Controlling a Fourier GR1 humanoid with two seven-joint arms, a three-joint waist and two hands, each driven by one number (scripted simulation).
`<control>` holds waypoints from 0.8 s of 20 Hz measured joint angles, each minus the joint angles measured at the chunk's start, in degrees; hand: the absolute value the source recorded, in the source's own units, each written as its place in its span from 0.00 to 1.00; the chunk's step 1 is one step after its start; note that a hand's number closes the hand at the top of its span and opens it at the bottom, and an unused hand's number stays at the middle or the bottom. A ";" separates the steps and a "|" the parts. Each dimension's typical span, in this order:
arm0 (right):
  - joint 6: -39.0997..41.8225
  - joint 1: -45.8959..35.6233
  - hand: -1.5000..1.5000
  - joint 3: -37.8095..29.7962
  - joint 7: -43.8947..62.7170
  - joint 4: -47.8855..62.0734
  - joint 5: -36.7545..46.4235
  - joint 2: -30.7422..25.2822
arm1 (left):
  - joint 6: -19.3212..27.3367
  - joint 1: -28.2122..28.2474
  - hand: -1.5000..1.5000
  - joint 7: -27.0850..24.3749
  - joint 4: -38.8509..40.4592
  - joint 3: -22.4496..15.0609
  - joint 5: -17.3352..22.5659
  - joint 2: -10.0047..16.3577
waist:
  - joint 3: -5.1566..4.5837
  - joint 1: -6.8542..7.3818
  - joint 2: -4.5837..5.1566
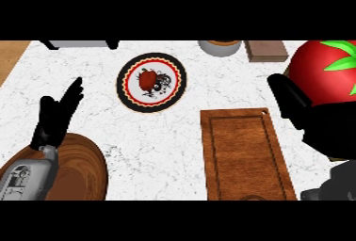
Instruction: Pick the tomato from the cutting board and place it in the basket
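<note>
Item 1. Left hand [55, 122]: black, at the view's left, fingers straight and pointing up, holding nothing. It is at rest above the far rim of item 2, its grey forearm [28, 176] lying across that item.

Item 2. Basket [80, 164]: round, brown, wood-grained, at the lower left corner on the white marbled counter [160, 141].

Item 3. Grey object [80, 44]: far edge, upper left, cut off by the view.

Item 4. Plate [151, 82]: round, black rim with a red and yellow border, red and black motif at its centre. It sits left of centre, apart from items 2 and 6.

Item 5. Grey cup [221, 47]: far edge, brown inside.

Item 6. Cutting board [246, 155]: long, dark wood, grooved border, right of centre.

Item 7. Brown block [265, 50]: far edge, just right of the cup.

Item 8. Right hand [327, 132]: black, at the right edge, fingers curled round item 9.

Item 9. Tomato [316, 70]: red, green stem leaves, held in the right hand at the upper right, off the cutting board and well apart from the basket.
</note>
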 measured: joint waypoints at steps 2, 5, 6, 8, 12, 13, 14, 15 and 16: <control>0.23 -4.35 1.00 -2.70 0.45 3.63 -1.07 -2.76 | 0.13 -0.32 0.50 0.48 0.10 -0.13 -0.26 -0.11 | -0.01 -0.09 0.01; 1.62 -8.84 1.00 -5.09 0.01 9.02 -1.62 -7.99 | 0.28 -0.17 0.50 0.35 -0.03 -0.10 -0.28 -0.35 | -0.01 -0.11 0.06; 2.57 -9.50 1.00 -4.81 -0.76 11.16 -0.98 -9.97 | 0.19 -0.36 0.50 0.70 -0.01 -0.14 -0.27 -0.30 | -0.03 -0.07 0.16; 4.86 -10.75 1.00 -4.77 -2.58 15.14 -0.16 -14.48 | 0.49 -0.42 0.50 0.69 0.07 -0.22 -0.51 -0.37 | 0.00 -0.12 0.28; 9.48 -11.56 1.00 -3.45 -6.45 22.42 3.01 -23.10 | 0.42 -0.46 0.50 0.30 -0.26 -0.29 -0.45 -0.53 | -0.01 0.15 0.56; 10.66 -11.08 1.00 -3.36 -7.60 23.97 3.64 -25.13 | 0.16 -0.47 0.50 0.42 -0.41 -0.06 -0.24 -0.30 | -0.04 0.23 0.63; 11.55 -10.88 1.00 -3.46 -8.74 26.26 4.37 -26.97 | 0.18 -0.63 0.50 0.31 -0.31 -0.13 -0.26 -0.45 | -0.01 0.41 0.75; 12.72 -10.88 1.00 -3.85 -9.83 28.13 4.47 -28.89 | 0.22 -0.77 0.50 0.52 -0.24 -0.18 -0.32 -0.53 | 0.03 0.42 0.76; 13.63 -10.70 1.00 -3.97 -10.89 29.89 5.06 -30.77 | 0.26 -0.77 0.50 0.43 -0.34 -0.25 -0.39 -0.70 | 0.04 0.52 0.79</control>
